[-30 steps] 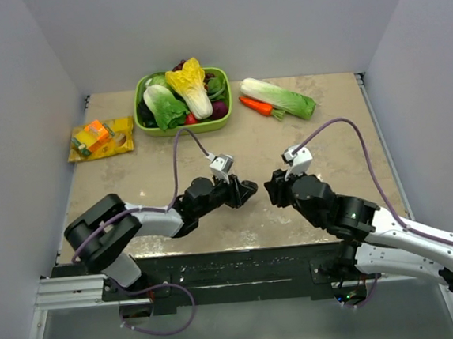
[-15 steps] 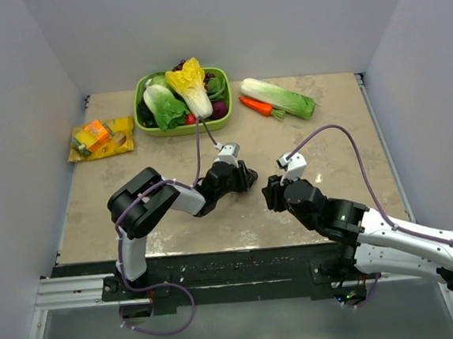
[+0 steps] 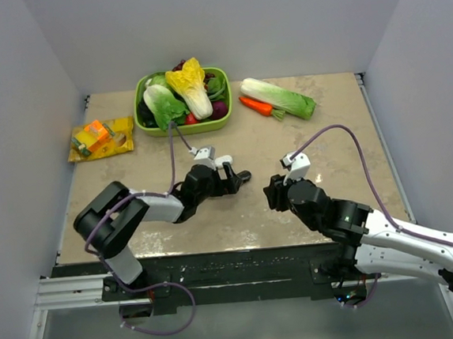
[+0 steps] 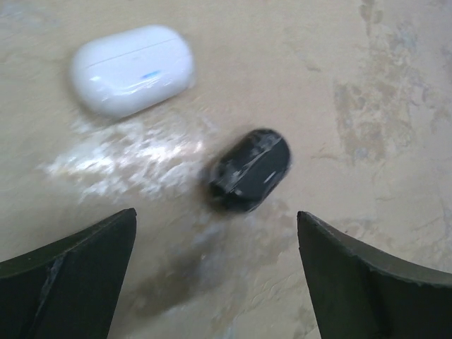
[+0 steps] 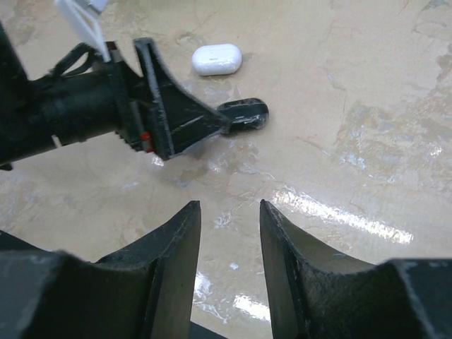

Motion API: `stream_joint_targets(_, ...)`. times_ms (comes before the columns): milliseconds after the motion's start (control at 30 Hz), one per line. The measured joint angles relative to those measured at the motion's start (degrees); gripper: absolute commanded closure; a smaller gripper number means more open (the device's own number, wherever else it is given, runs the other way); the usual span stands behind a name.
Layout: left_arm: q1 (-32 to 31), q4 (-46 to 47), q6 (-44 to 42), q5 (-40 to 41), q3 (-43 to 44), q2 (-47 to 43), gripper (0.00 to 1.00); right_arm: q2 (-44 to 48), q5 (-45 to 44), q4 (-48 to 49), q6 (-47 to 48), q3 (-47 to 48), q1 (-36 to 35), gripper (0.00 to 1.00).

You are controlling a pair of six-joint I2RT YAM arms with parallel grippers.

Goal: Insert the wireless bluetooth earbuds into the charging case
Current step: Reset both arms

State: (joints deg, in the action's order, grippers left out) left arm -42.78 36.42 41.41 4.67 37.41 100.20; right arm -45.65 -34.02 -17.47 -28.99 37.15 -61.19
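Two small rounded things lie on the marble table. One is a white, closed, pill-shaped case [image 4: 132, 68] [image 5: 217, 59]; the other is a glossy black oval piece [image 4: 251, 169] [image 5: 245, 113] of similar size. Which of them is the charging case I cannot tell. No earbuds show. My left gripper [image 4: 215, 212] [image 3: 237, 171] is open wide, and the black piece lies just beyond its fingertips, not between them. My right gripper [image 5: 229, 205] [image 3: 271, 191] faces the left one from the right, partly open and empty.
A green bowl [image 3: 221, 121] full of vegetables stands at the back. A napa cabbage [image 3: 277, 97] and a carrot [image 3: 256, 105] lie to its right, and an orange snack packet [image 3: 101, 138] to its left. Grey walls close in three sides.
My left gripper has gone from partly open to wide open, and its arm swung up and then back toward the left. The right gripper has opened slightly and barely moved.
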Motion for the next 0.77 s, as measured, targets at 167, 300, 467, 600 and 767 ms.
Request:
stream_joint_targets(167, 0.55, -10.97, 0.94, 5.46, -6.73, -12.55, 0.00, 1.51, -1.44, -0.15, -0.02, 0.00, 0.00, 0.56)
stream_joint_targets(300, -0.17, -19.04, 1.70, 11.10, -11.85, -29.20, 0.00, 4.17, -2.62, 0.35, 0.02, -0.98, 0.00, 0.51)
stream_joint_targets(467, -1.57, -28.41, 7.98, 24.92, -13.86, -50.31, 0.00, 8.15, -4.33, 2.91, -0.37, -4.20, 0.00, 0.40)
stream_joint_targets(600, -1.27, -37.27, 11.19, 31.80, -12.44, -52.15, 0.00, 7.26, -6.10, 4.98, -0.90, -5.42, 0.02, 0.13)
stream_joint_targets(767, -1.27, -46.47, 11.45, 32.46, -6.86, -45.44, 0.00, 1.29, -7.17, 5.60, -2.67, -5.01, 0.00, 0.02)
